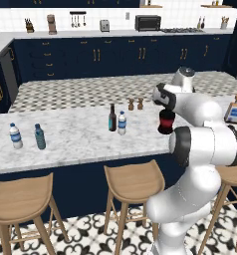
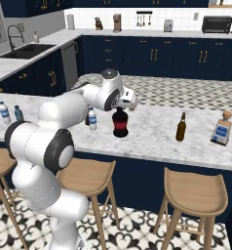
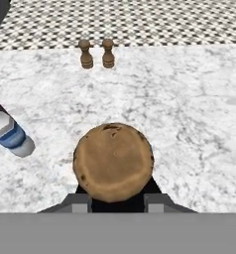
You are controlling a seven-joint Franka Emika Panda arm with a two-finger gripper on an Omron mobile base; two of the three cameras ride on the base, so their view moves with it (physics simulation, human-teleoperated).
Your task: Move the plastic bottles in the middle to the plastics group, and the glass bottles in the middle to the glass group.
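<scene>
Gripper (image 3: 117,201): my two fingers are closing on the neck of the fat black bottle (image 2: 120,122), just under its brown cork top, which is filling the middle of my hand view. I am holding this red-labelled bottle upright; whether its base is touching the marble counter (image 1: 80,142) I cannot tell.

Stools, nearest row: wooden stools (image 1: 133,182) are standing along the near edge of the counter, below my arm.

Middle of counter: the slim dark brown bottle (image 1: 112,118) and the clear water bottle (image 1: 122,123) with blue cap and blue band are standing upright just beside each other, to the left of my gripper. In my hand view the water bottle is leaning in from the left edge.

Left end of counter: the plastics group is sitting well apart from the middle pair, being a second clear bottle (image 1: 16,136) with a blue label and a teal-tinted bottle (image 1: 40,137) to its right.

Right end of counter: the glass group is waiting there, the amber-brown beer bottle (image 2: 181,127) standing left of the square clear flask (image 2: 222,128) with blue label and tan stopper.

Farther back on the counter: two small brown shakers (image 3: 96,53) are standing side by side beyond the bottle I am gripping.

Far wall: a toaster oven (image 1: 147,22) is sitting on the back counter.
</scene>
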